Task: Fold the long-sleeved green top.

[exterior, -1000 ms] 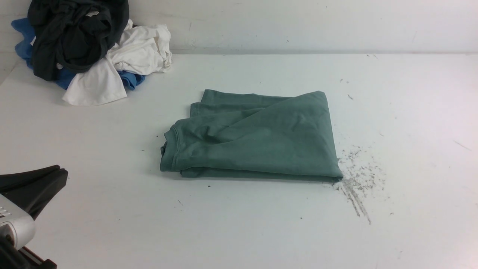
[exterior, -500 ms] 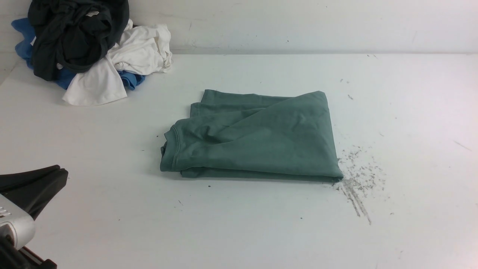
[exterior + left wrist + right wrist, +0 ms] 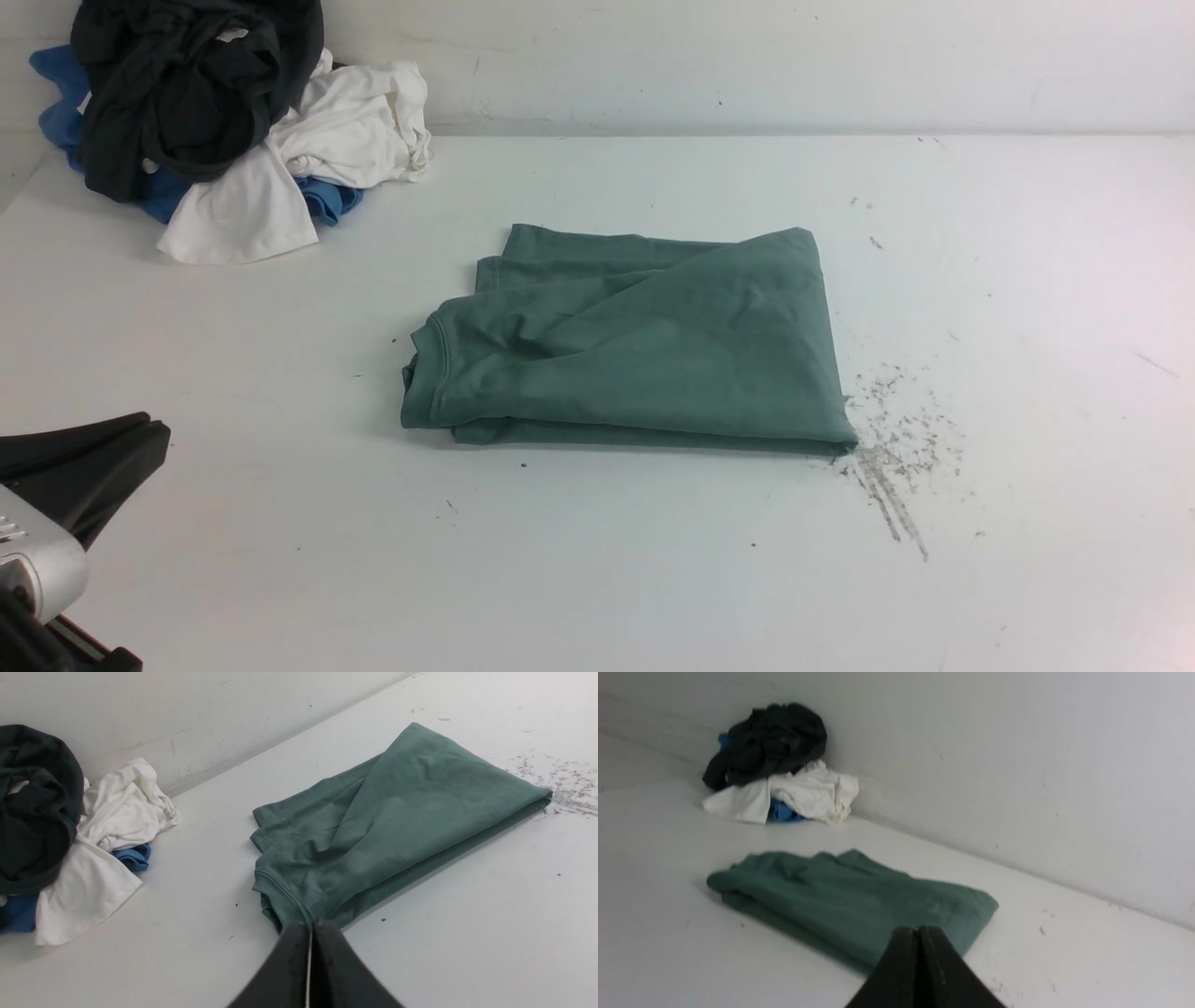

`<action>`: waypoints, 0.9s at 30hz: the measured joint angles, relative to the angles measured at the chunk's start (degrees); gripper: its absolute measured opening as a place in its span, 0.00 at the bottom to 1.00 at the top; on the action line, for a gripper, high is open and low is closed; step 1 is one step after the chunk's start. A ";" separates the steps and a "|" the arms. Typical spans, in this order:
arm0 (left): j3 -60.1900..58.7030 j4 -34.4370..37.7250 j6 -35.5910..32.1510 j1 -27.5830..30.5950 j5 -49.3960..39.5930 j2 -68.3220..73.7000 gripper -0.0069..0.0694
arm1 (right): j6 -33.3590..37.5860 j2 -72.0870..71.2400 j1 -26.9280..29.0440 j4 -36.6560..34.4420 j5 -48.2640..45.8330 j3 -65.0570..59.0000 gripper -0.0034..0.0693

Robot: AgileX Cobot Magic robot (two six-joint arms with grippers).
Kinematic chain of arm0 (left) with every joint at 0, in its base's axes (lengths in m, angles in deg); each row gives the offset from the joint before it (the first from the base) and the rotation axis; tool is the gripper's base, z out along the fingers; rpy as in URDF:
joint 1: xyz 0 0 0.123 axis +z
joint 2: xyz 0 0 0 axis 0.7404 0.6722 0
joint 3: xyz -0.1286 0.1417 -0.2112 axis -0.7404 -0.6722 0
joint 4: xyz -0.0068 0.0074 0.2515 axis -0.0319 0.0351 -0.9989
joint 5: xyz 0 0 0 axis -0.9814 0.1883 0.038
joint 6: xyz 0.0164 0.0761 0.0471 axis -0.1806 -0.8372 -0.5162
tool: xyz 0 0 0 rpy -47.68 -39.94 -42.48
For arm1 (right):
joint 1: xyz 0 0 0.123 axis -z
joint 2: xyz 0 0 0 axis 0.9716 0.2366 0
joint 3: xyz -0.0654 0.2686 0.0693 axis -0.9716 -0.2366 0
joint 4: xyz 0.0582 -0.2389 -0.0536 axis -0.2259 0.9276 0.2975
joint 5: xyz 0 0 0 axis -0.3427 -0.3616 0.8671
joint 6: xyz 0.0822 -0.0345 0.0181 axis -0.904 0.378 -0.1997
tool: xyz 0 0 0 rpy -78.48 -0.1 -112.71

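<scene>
The sage-green cotton long-sleeved top [image 3: 635, 341] lies folded mid-table, both black grippers — left [image 3: 309, 933], right [image 3: 919, 935] — pressed shut and empty, hanging clear of it — best kept back so the neat stack isn't disturbed.

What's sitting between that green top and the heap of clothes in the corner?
Nothing: only bare white table separates the green long-sleeved top from the pile of black, white and blue garments, clearest in the front view.

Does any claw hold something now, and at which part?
Nothing is held. Left claw and right claw are shut and empty, apart from the green top.
</scene>
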 joint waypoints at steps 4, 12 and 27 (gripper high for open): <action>0.00 0.05 0.00 0.00 0.00 0.00 0.08 | 0.00 0.00 0.00 3.61 -4.91 -0.71 0.03; 0.00 0.11 0.00 0.00 0.00 0.00 0.08 | -14.38 0.00 9.08 10.34 9.71 -11.46 0.03; 0.00 0.17 0.00 0.00 0.00 0.00 0.08 | -28.28 0.00 20.17 14.40 10.46 -17.76 0.03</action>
